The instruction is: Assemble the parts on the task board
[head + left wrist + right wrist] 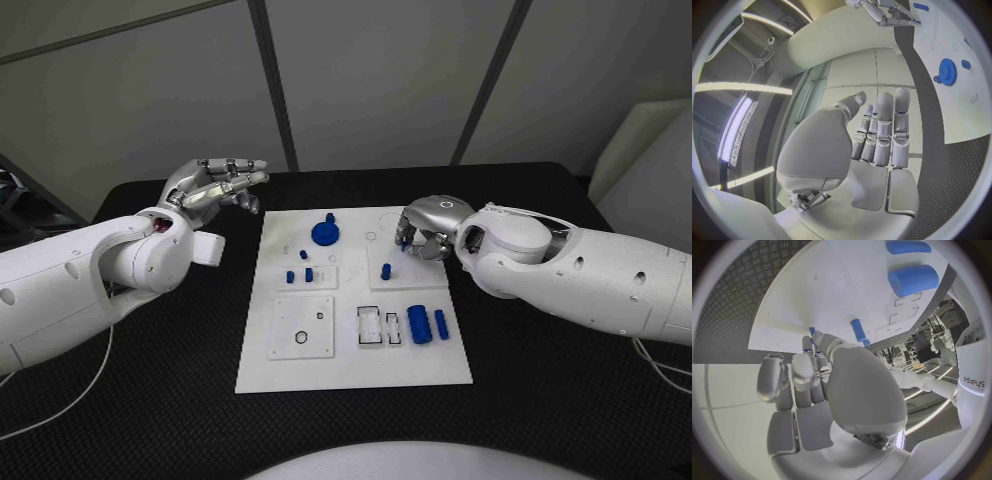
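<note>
White task board (353, 360) lies in the middle of the black worktop (577, 400), and small blue parts are spread on it. On its far side sits a blue gear (327, 233). A little nearer are several short blue pegs (307, 273), and one more blue peg (387, 271) stands right of them, toward the middle of the board. Near the right edge of the board lie a thick blue cylinder (420, 324) and a thinner blue pin (441, 323), side by side.

The right hand (428, 232) is over the far right corner of the board, with its fingers (808, 367) curled downward toward the plate. In the right wrist view the fingertips are close above the white surface, and a small blue part (812, 332) shows just at their tips; whether they pinch it or only touch it, I cannot tell. The standing peg is near this hand, a little to the left and nearer, apart from the fingers.

The left hand (214, 186) is beyond the far left corner of the board, above the worktop. Its fingers (882, 131) are stretched out close together and hold nothing. The gear is well apart from them, to the right.
</note>
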Robot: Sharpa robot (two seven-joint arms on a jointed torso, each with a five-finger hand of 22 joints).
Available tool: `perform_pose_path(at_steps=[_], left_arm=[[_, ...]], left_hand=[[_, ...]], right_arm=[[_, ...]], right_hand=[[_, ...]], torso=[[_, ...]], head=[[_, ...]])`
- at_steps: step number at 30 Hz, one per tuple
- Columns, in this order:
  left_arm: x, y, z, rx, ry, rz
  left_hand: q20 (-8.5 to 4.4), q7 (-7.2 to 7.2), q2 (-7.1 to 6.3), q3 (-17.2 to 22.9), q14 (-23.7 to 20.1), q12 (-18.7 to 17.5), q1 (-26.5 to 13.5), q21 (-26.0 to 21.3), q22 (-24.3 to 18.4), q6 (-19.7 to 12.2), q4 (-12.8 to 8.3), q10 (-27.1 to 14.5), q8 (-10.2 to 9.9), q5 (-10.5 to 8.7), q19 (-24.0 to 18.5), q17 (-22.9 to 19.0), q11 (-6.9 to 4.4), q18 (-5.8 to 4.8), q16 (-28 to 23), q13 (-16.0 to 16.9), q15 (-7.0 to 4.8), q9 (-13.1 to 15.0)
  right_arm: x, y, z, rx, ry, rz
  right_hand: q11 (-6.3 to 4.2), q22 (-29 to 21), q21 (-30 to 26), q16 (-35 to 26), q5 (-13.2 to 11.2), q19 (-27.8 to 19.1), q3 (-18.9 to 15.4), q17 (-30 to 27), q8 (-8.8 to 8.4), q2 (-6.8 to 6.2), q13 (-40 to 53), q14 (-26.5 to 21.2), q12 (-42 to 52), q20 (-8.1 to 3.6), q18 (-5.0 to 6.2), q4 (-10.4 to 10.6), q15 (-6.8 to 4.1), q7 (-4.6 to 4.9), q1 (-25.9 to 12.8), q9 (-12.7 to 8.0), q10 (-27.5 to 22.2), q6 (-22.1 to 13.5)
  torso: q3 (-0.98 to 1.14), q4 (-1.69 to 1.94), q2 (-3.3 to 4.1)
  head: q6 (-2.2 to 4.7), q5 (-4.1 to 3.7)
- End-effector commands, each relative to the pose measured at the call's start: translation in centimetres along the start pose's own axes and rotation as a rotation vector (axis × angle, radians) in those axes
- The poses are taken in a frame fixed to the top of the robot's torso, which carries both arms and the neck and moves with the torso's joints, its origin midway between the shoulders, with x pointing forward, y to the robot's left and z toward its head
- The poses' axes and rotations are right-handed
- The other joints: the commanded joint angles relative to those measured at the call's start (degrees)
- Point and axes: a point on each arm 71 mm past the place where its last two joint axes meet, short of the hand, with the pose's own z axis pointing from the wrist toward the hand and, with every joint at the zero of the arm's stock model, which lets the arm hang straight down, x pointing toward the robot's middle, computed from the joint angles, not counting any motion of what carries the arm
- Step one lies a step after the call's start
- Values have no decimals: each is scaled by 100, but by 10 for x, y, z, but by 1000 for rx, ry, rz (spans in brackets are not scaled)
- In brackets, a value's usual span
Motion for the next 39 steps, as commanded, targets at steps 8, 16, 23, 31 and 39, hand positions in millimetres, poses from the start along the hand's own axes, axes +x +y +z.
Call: perform_pose_path(at_steps=[8,16,23,31,39], left_arm=[[1,-2,2,16,9,-9],[4,-1,4,15,16,-13],[9,1,7,14,27,-18],[17,2,12,14,45,-27],[23,3,14,14,57,-33]], left_hand=[[-6,10,58,3,-53,35,-13,-43,-9,41,-11,11,23,33,-37,-11,11,-55,-40,6,-5,4],[-6,10,58,3,-53,35,-13,-43,-9,41,-11,11,23,33,-37,-11,11,-55,-40,6,-5,4],[-5,11,55,-1,-57,38,-20,-48,-12,37,-10,2,24,32,-40,-16,12,-56,-41,4,-4,2],[-5,14,46,-9,-63,42,-32,-56,-17,24,-9,-16,21,30,-45,-25,17,-56,-42,1,0,-2],[-5,14,46,-9,-63,42,-32,-56,-17,24,-9,-16,21,30,-45,-25,17,-56,-42,1,0,-2]], right_arm=[[-16,21,-14,-57,-124,34],[-23,56,-19,-153,-147,84],[-24,80,-12,-215,-134,129],[-3,106,-5,-271,-70,185],[21,130,-3,-325,0,228]], right_hand=[[20,61,57,63,144,57,57,17,13,-54,12,171,2,-5,-88,-74,-42,4,-120,9,40,20],[19,101,88,83,183,78,80,24,11,-67,16,167,1,-4,-96,-96,-42,4,-132,10,48,26],[21,129,109,94,204,93,95,27,8,-69,17,166,-3,-4,-102,-109,-42,8,-139,10,48,27],[28,134,114,108,232,89,111,28,-2,-81,17,164,-12,-3,-102,-131,-38,16,-149,8,38,17],[32,139,119,113,247,90,114,25,-7,-83,18,162,-16,-1,-103,-138,-35,19,-161,7,33,12]], torso=[[-9,-4,-2],[-10,16,-7],[-24,24,-8],[-24,27,7],[-13,1,14]], head=[[9,13],[-8,141],[-72,392],[-137,663],[-243,925]])
